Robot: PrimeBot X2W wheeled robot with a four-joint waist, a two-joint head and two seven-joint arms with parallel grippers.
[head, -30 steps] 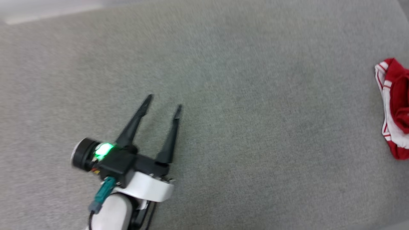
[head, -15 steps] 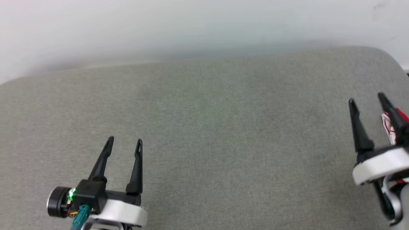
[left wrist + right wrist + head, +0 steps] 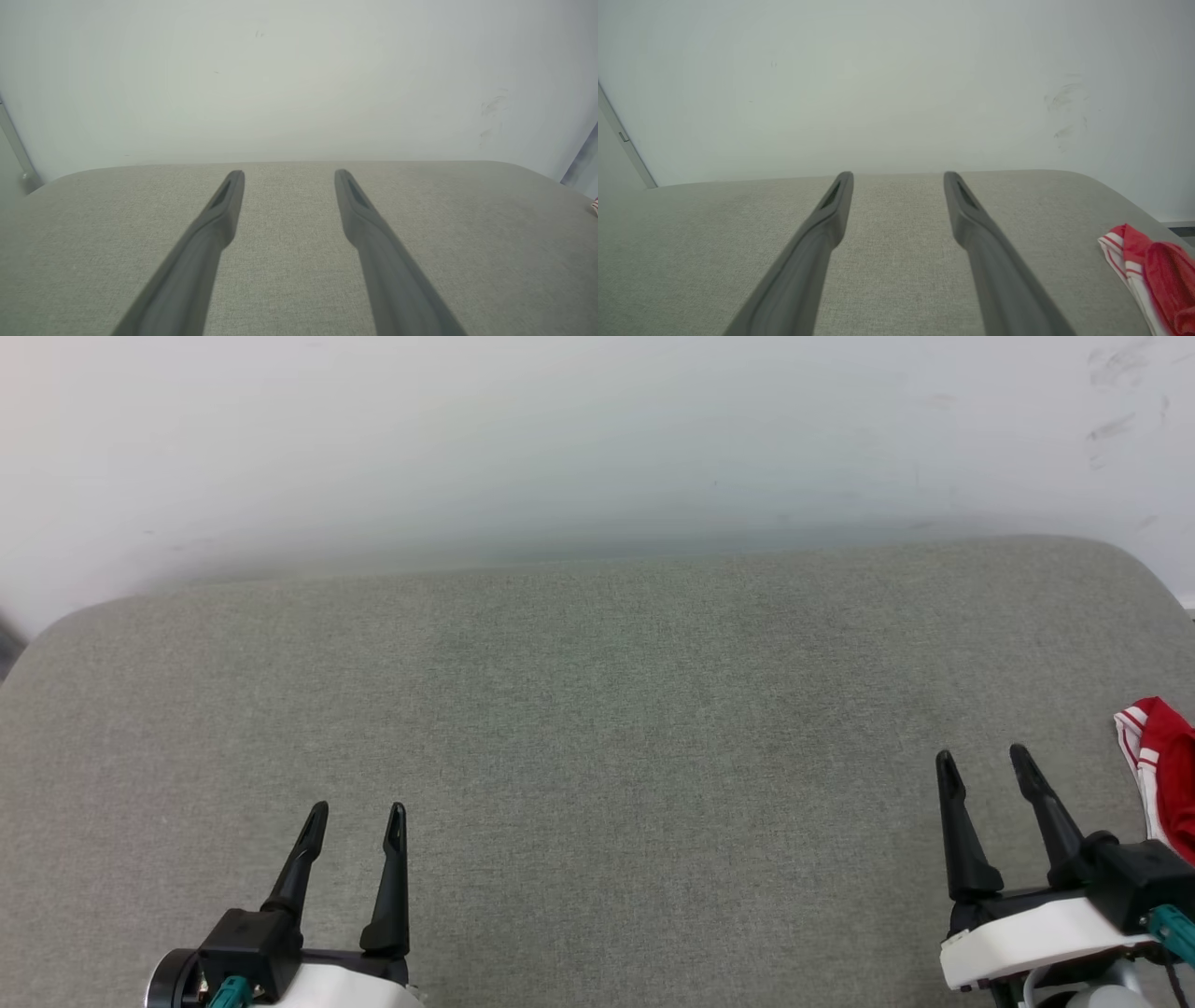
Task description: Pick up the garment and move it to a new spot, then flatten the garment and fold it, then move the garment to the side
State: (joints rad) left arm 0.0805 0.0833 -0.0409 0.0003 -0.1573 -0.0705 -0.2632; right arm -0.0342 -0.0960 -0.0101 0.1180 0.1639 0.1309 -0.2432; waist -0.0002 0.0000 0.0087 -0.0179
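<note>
You are viewing one crumpled red-and-white fabric garment (image 3: 1167,756), two black long-fingered grippers, left gripper (image 3: 359,810) and right gripper (image 3: 982,756), one grey fabric-covered surface (image 3: 597,709), one white wall (image 3: 560,448).

On my screen the shirt (image 3: 1169,747) is bright red, edged in white with thin red stripes. The cushion (image 3: 597,728) is a flecked grey-green weave. The wall (image 3: 597,429) is off-white with faint grey scuffs. My left gripper (image 3: 358,809) and right gripper (image 3: 982,754) are black on white cuffs, each with a teal plug.
</note>
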